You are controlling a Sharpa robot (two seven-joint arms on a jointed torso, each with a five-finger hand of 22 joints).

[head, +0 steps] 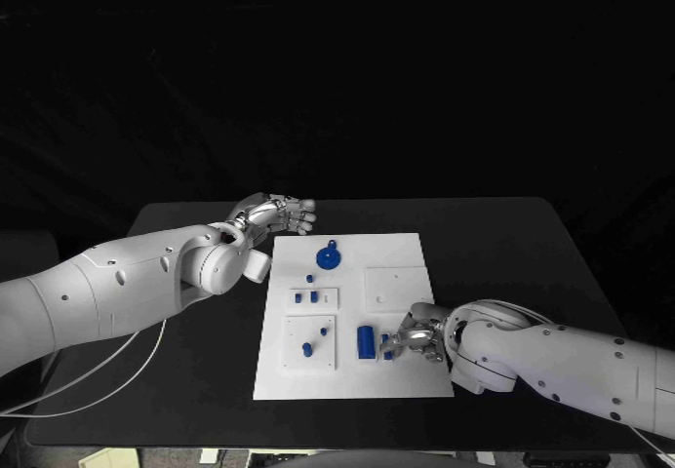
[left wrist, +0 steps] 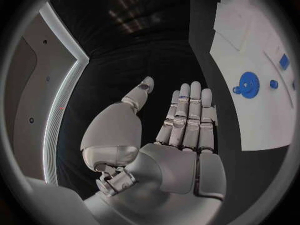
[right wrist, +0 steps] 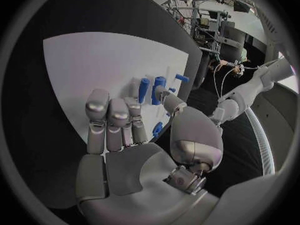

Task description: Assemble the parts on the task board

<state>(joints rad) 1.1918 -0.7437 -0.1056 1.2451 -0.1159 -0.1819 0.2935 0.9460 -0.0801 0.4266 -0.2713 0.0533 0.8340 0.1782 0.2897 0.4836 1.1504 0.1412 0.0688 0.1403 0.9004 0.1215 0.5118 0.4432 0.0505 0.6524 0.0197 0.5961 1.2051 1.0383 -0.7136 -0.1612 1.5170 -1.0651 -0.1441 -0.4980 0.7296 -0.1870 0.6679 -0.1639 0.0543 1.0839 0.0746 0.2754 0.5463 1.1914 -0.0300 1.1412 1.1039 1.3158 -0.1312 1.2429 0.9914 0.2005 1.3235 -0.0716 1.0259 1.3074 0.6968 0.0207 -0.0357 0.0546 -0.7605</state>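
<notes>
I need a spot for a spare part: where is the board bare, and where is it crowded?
The task board is bare along its near edge and at its far right corner, beyond the blank square plate. It is crowded near the right hand, around the blue cylinder, and beside the blue disc. The left hand sits off the far left corner.

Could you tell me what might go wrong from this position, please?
The right hand hovers very close to the blue parts lying near the task board's front; a small slip could shift them. The left hand, open beside the board's far corner, might nudge the board.
</notes>
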